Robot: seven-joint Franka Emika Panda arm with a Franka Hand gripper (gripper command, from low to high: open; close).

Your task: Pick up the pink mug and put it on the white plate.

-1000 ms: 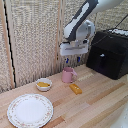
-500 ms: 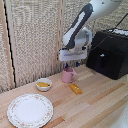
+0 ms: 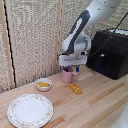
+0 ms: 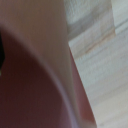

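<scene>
The pink mug (image 3: 67,76) stands upright on the wooden table, near the back wall. My gripper (image 3: 70,68) hangs directly over it, its dark fingers reaching down to the mug's rim and spread apart. In the wrist view the pink mug (image 4: 45,70) fills most of the frame, very close and blurred, with a dark finger edge at the frame's border. The white platter (image 3: 30,110) with its patterned rim lies at the front on the exterior view's left, well apart from the mug, with nothing on it.
A small white bowl (image 3: 44,84) with yellow contents sits between mug and platter. An orange block (image 3: 75,88) lies just in front of the mug. A black box (image 3: 107,52) stands on the exterior view's right. A woven screen backs the table.
My gripper has come down from above the mug to the level of its rim. The mug, platter and bowl have not moved.
</scene>
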